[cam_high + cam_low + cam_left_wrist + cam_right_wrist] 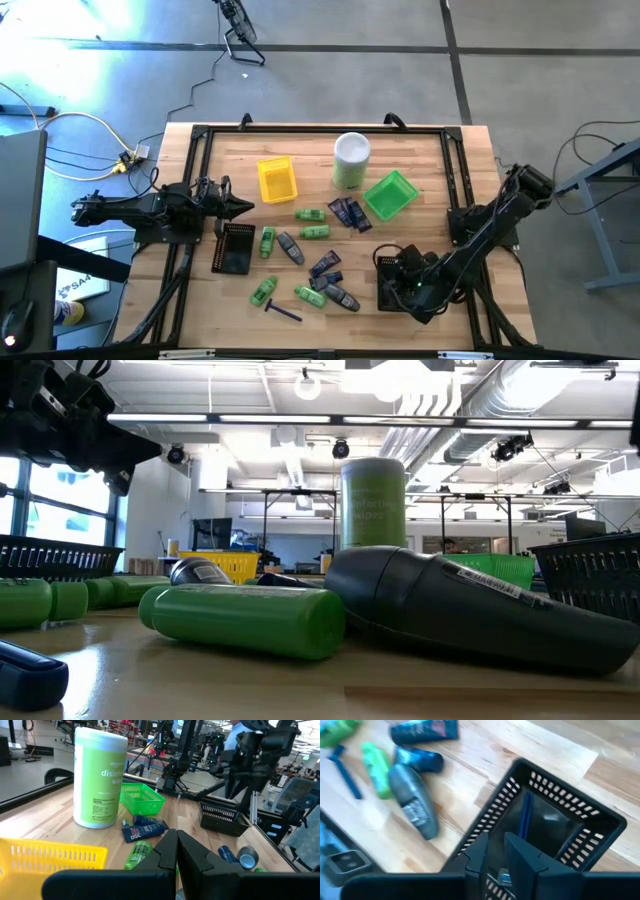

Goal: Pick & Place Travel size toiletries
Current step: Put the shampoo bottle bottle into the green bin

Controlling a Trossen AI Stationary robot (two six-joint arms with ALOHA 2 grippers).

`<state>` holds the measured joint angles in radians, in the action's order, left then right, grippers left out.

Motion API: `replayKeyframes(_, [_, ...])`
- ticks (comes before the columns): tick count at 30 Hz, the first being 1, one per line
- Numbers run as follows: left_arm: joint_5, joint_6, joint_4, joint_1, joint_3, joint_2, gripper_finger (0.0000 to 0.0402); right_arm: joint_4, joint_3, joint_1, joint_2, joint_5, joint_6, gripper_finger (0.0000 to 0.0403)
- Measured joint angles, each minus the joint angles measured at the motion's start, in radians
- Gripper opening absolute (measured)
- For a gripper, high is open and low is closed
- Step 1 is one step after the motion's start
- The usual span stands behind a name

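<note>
The canister [98, 777] reads "disinfecting wipes"; left end effector [176, 851] closed, right end effector nearly closed.

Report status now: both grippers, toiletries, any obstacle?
Left gripper shut, waiting beside yellow tray. Right gripper over black basket, razor inside. Toiletries scattered mid-table.

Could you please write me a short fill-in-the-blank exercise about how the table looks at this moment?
1. The tall canister with the white lid stands between the yellow tray and the ____ tray.
2. The right gripper hovers over a black tray with a thin ____ razor inside.
3. The left gripper waits beside the yellow tray with its fingers ____.

Missing words: green; blue; shut
</note>
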<state>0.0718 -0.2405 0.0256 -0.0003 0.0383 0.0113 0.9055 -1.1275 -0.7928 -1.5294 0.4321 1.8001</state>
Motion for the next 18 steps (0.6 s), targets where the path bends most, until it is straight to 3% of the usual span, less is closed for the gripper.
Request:
replayKeyframes(5, [0.000, 0.000, 0.000, 0.000, 0.000, 0.000, 0.0003, -0.045, 0.000, 0.023, 0.041, 0.043, -0.080, 0.0044])
replayKeyframes(10, [0.000, 0.000, 0.000, 0.000, 0.000, 0.000, 0.0003, -0.160, 0.000, 0.069, 0.046, 0.097, -0.281, 0.0043])
replayKeyframes(18, [0.000, 0.000, 0.000, 0.000, 0.000, 0.000, 0.0003, -0.337, 0.000, 0.187, 0.045, 0.094, -0.575, 0.0043])
